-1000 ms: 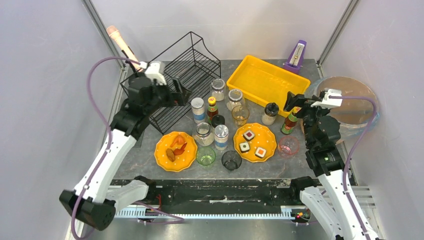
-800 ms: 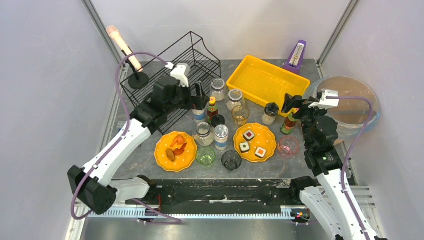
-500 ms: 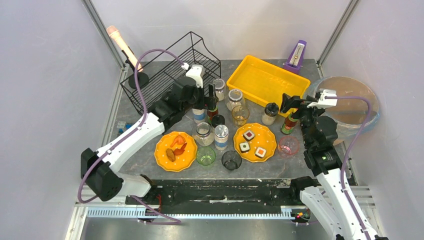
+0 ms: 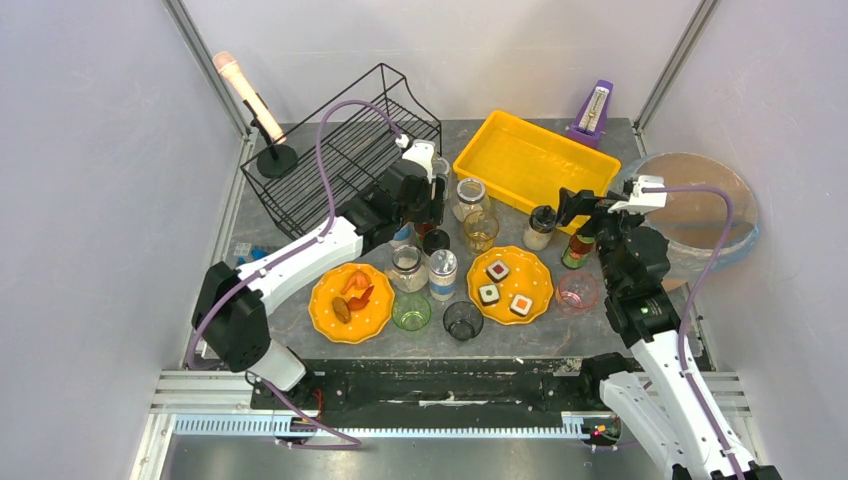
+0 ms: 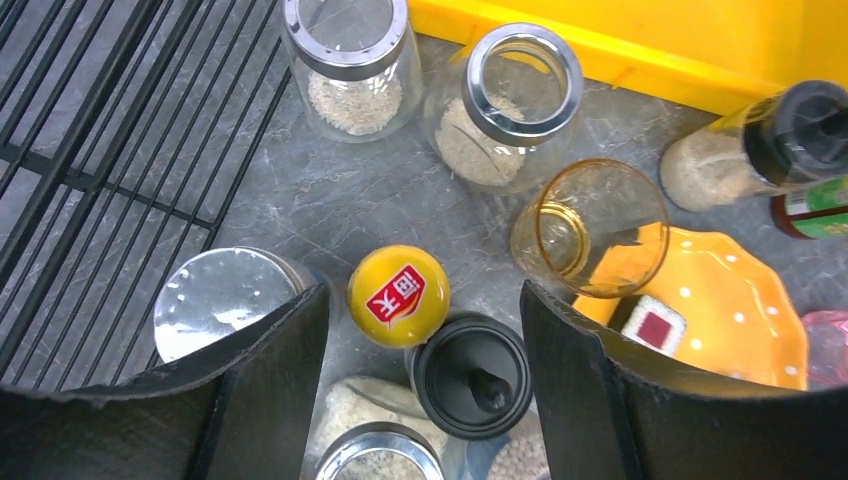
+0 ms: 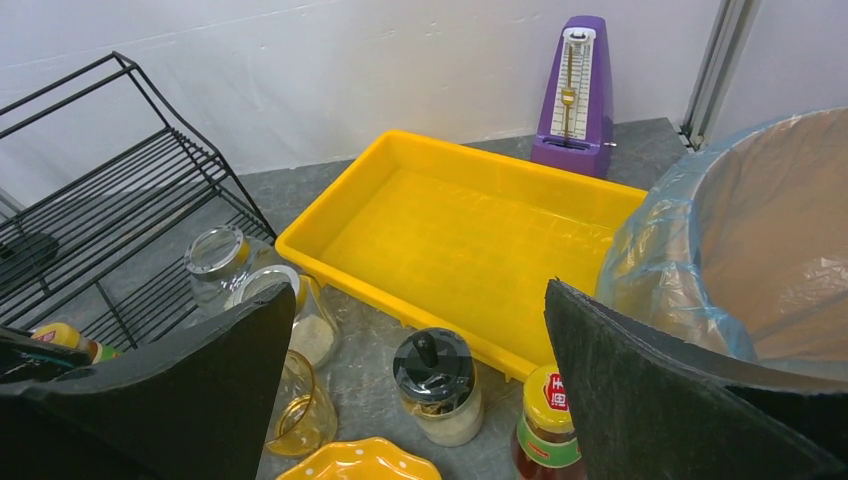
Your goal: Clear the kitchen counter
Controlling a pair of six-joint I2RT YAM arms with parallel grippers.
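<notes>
Left wrist view: left hand (image 5: pixel 420 305) is still open and empty but closing, centred above the yellow-capped bottle (image 5: pixel 398 296) for a likely pick, right hand (image 6: pixel 420 300) is likewise held open and empty, and the cluttered tabletop (image 5: pixel 330 205) is spread beneath both.

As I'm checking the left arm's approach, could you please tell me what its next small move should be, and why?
Probably lower straight down, slowly: the open left gripper hangs over the yellow-capped bottle, which sits between its fingers, though the black-lidded jar crowds in beside it.
</notes>
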